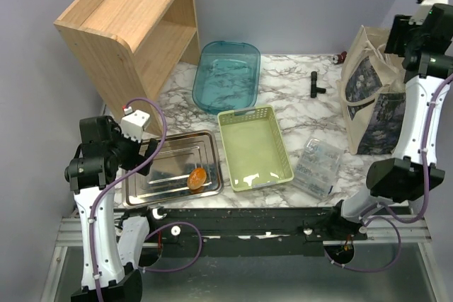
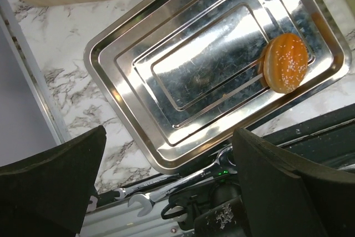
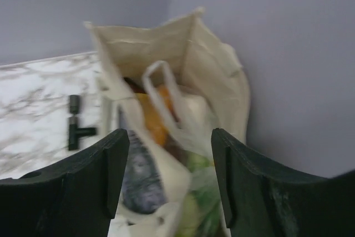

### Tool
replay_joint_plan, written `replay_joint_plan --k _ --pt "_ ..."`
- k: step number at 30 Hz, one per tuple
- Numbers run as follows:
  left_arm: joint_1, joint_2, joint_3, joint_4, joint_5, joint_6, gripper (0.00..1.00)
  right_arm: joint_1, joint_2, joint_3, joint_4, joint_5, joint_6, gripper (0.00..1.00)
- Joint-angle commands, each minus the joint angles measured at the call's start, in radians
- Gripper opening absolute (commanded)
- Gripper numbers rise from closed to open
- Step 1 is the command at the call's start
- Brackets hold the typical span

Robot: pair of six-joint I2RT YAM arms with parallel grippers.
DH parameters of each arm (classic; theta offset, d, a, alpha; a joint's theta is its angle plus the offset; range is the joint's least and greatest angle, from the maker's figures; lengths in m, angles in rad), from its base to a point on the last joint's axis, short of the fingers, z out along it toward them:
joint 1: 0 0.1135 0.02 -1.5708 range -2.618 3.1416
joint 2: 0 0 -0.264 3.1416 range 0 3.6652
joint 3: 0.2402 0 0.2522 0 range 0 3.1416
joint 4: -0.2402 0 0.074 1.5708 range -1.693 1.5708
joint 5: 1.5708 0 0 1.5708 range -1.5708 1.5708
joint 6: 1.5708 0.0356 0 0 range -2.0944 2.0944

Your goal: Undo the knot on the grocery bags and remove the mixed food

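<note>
At right claw (image 3: 169, 137): spread apart, gripping nothing, hangs just above open cloth tote (image 3: 222, 70). Inside tote: whitish grocery bag (image 3: 166, 95), handle loop upright; orange and green food (image 3: 152, 117) within, blurred. At left claw (image 2: 169, 137): spread wide, hangs over steel tray (image 2: 199, 65) on marble table (image 2: 50, 70); near tray edge, bread roll (image 2: 284, 62).

Your tray (image 2: 205, 65) is polished metal, smooth and mirror-bright. The bread roll (image 2: 285, 62) looks glossy, its top grainy with seeds. You see a smooth, marble-patterned table (image 1: 283, 90), a matt wooden shelf (image 1: 134, 12), a translucent teal plastic bin (image 1: 226, 76) and a matt green plastic basket (image 1: 251, 150). The tote bag (image 3: 222, 76) is patterned cloth, and the grocery bag (image 3: 183, 129) is thin, translucent plastic.
</note>
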Motion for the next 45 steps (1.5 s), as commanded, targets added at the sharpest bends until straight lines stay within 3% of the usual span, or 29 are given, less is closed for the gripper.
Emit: replay_joint_plan --k 1,7,13,17,19,22,23,28,37,42,44,45 --pt "-0.019 0.013 0.046 0.000 0.098 -0.036 0.99 -0.085 0.079 0.046 0.064 0.132 -0.096 0.60" --pt "-0.053 0.045 0.081 -0.024 0.147 -0.054 0.99 -0.131 0.151 -0.063 0.094 0.160 -0.236 0.47" --pt "-0.091 0.084 0.135 -0.034 0.135 -0.054 0.98 -0.131 0.177 -0.159 0.034 0.082 -0.263 0.46" --pt "-0.130 0.110 0.154 -0.040 0.119 -0.056 0.98 -0.131 0.178 -0.162 -0.044 -0.059 -0.236 0.47" --pt "-0.158 0.115 0.155 -0.040 0.102 -0.058 0.99 -0.130 0.168 -0.160 -0.065 -0.129 -0.203 0.55" --pt "-0.222 0.121 0.158 -0.041 0.070 -0.061 0.99 -0.130 0.173 -0.160 -0.085 -0.186 -0.164 0.84" --pt "-0.239 0.127 0.161 -0.043 0.058 -0.061 0.98 -0.128 0.180 -0.157 -0.088 -0.183 -0.157 0.89" --pt "-0.309 0.156 0.199 -0.063 0.018 -0.056 0.98 -0.128 0.226 -0.164 -0.019 -0.057 -0.126 0.95" --pt "-0.395 0.202 0.239 -0.055 -0.050 -0.057 0.99 -0.129 0.403 -0.090 0.001 0.015 -0.168 0.99" --pt "-0.405 0.209 0.228 -0.039 -0.058 -0.060 0.99 -0.131 0.509 -0.035 -0.102 -0.045 -0.222 0.95" --pt "-0.407 0.212 0.224 -0.032 -0.062 -0.060 0.99 -0.139 0.535 -0.026 -0.129 -0.068 -0.225 0.80" --pt "-0.408 0.214 0.223 -0.030 -0.063 -0.060 0.98 -0.142 0.543 -0.016 -0.149 -0.083 -0.226 0.64"
